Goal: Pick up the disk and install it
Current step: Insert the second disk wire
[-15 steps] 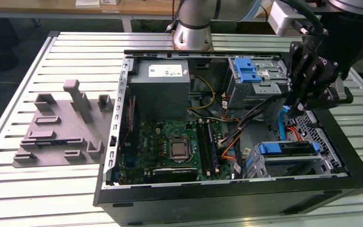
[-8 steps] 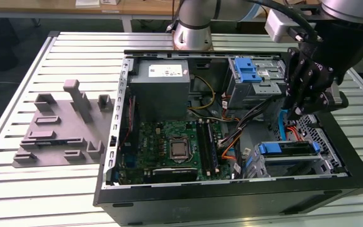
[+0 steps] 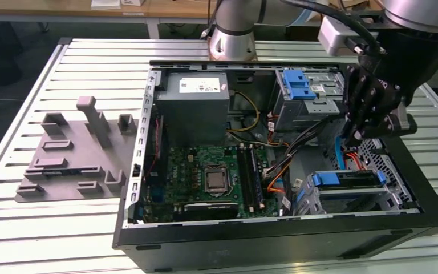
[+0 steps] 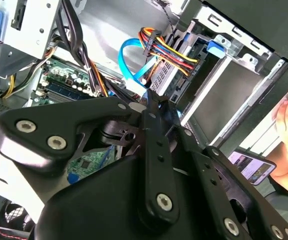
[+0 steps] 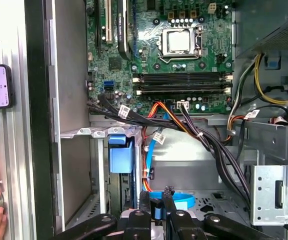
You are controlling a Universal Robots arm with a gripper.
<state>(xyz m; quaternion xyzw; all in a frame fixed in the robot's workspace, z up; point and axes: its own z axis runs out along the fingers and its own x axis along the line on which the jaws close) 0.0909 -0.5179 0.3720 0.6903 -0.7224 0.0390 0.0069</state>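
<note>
A slatted metal table (image 3: 21, 114) carries an open computer case (image 3: 280, 240), with desks behind it. Inside the case, at the near corner, the disk (image 3: 348, 180) sits in its blue bracket, seated in a bay beside the green motherboard (image 3: 203, 177). The gripper (image 5: 156, 212) hangs just above the disk, fingers (image 5: 145, 205) nearly together around a blue cable (image 5: 176, 199). A grey fixture (image 3: 74, 154) lies beside the case.

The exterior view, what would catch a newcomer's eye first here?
The open computer case lying on the slatted table, its green motherboard laid bare. The black tool hangs inside the case toward the exterior view's right, above a bay that holds the disk with its blue bracket. On the exterior view's left sits a grey fixture.
</note>
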